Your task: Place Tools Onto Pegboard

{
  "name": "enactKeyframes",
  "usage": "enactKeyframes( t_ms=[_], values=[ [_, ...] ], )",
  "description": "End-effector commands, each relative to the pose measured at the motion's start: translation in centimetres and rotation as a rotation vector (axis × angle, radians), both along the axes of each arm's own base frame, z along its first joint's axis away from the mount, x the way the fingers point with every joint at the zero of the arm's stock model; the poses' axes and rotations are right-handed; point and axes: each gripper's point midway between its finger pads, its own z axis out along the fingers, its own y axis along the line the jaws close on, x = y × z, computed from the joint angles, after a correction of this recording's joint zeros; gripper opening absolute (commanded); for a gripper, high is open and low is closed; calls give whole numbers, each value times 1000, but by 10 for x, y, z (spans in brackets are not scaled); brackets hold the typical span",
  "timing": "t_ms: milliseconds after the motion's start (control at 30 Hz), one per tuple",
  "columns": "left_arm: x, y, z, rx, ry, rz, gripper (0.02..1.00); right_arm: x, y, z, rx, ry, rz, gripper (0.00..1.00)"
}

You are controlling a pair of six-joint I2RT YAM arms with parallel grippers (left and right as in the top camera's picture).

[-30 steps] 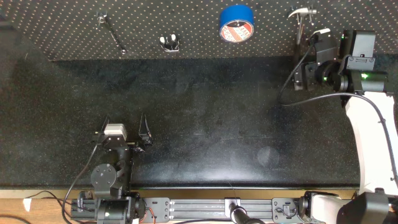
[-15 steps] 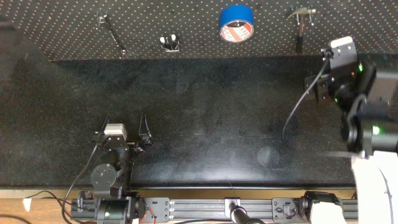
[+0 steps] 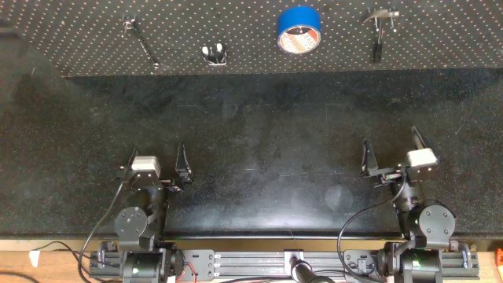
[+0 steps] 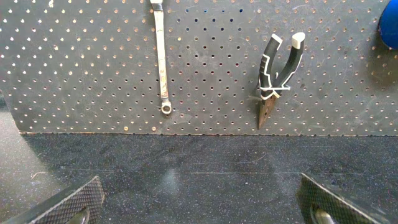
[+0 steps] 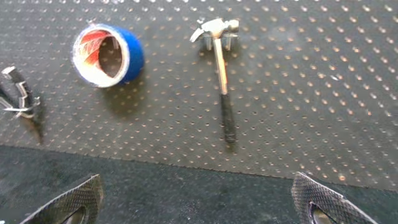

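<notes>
The pegboard [image 3: 236, 31] stands along the far edge of the black worktop [image 3: 259, 118] and carries four tools in a row, all apart from one another. At the left end hangs a combination wrench [image 3: 141, 43], caught by its upper end, its ring end pointing down. Next to it are pliers [image 3: 214, 54] with black-and-white handles, hung handles up and nose down. Right of the pliers sits a roll of blue tape [image 3: 299, 30], its open core facing out from the board. At the right end is a claw hammer [image 3: 379, 31], its metal head resting across pegs and its dark handle hanging straight down.

The left gripper [image 3: 157, 153] sits close to its base at the near side of the worktop, fingers spread wide with nothing between them, facing the wrench and pliers. The right gripper [image 3: 390, 145] sits likewise near its own base, fingers spread and empty, facing the tape and hammer. Both are well apart from the pegboard.
</notes>
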Motion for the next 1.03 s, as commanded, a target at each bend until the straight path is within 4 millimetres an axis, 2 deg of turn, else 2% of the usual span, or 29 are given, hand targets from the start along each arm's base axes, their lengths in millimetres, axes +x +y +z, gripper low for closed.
enactKeyframes(
  t_ms=[33, 133, 167, 1033],
  values=[
    [0, -2, -1, 12, 1, -12, 996, -5, -9, -15, 39, 52, -75, 993],
    [0, -2, -1, 12, 1, -12, 996, -8, -8, -19, 85, 72, -71, 991],
    [0, -2, -1, 12, 1, -12, 996, -8, -8, -29, 86, 113, -73, 991],
    [0, -2, -1, 12, 1, -12, 996, -8, -8, -29, 71, 111, -73, 993]
  ],
)
